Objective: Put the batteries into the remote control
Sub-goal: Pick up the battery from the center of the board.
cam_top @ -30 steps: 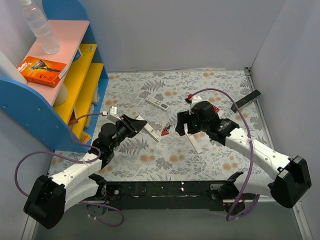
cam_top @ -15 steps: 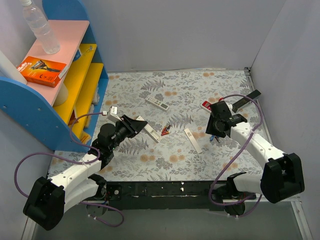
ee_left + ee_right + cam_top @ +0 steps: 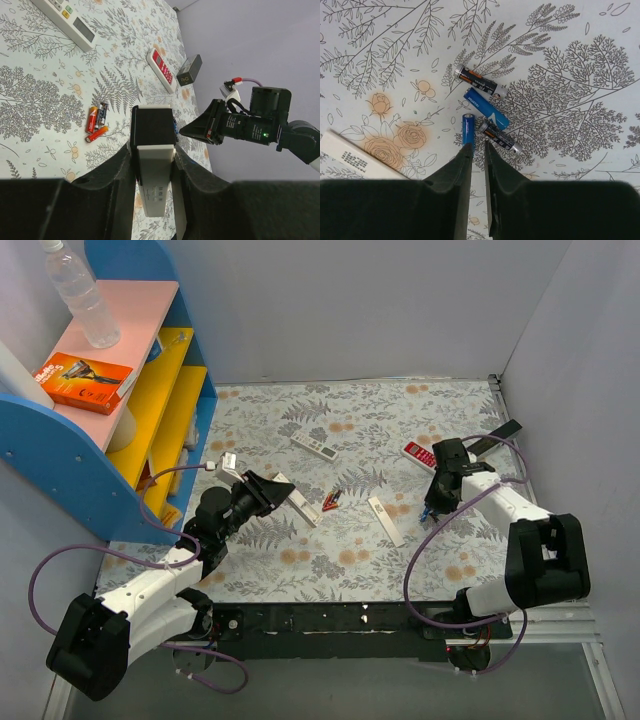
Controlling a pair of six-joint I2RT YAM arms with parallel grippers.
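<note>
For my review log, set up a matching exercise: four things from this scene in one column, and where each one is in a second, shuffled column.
Things:
1. remote control
2. blue batteries
3. red remote
4. clear bottle

Places:
A. standing on the pink shelf
B. clamped in the left gripper
C. on the table just ahead of the right gripper
D. on the table beside a dark box

Pairs: 1-B, 2-C, 3-D, 4-A

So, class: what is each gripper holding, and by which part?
The left gripper clamps the long white bar remote by its sides, near its dark end. The right gripper holds nothing; a slim blue battery lies at its fingertips.
</note>
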